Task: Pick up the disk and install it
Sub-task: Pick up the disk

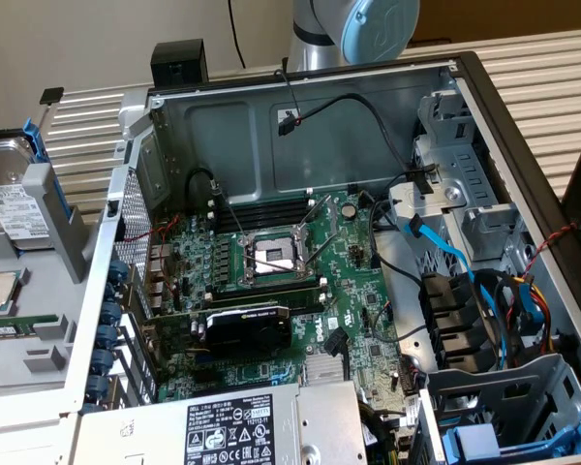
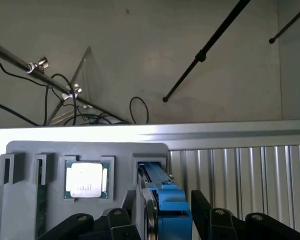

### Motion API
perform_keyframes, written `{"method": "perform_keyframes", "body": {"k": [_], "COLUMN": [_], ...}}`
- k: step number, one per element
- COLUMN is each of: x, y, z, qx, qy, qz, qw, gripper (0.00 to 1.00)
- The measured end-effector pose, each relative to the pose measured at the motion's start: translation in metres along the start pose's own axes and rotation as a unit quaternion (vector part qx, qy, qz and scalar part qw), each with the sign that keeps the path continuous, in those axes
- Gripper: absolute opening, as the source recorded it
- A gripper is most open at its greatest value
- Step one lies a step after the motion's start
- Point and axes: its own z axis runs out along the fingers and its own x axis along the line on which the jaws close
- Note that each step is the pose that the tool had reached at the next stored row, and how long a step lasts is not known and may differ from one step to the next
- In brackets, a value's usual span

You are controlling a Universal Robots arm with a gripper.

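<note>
The disk [image 1: 15,205] is a silver hard drive with a white label in a blue carrier. It stands on edge in a slot of the grey holder [image 1: 56,228] at the exterior view's left, outside the open computer case [image 1: 300,145]. In the wrist view the disk [image 2: 170,200] shows edge-on, its blue carrier towards me, with my gripper [image 2: 165,225] open. One black finger [image 2: 124,222] lies on each side of the disk in that picture, and nothing is gripped. I cannot tell how near the fingers are to it.
The holder also carries a square processor chip [image 2: 86,180] and a memory stick [image 2: 40,200]. Inside the case are the motherboard [image 1: 271,257], a graphics card [image 1: 247,327], the grey power supply [image 1: 242,426], drive bays [image 1: 484,223] with blue cables, and a blue-railed bay [image 1: 504,441].
</note>
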Motion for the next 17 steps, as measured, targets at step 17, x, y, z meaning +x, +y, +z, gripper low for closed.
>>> {"method": "perform_keyframes", "body": {"k": [17], "x": [-0.0013], "y": [-0.0007], "z": [0.0001], "qx": [0.0], "qy": [0.0], "qz": [0.0], "qw": [1.0], "gripper": [0.56]}}
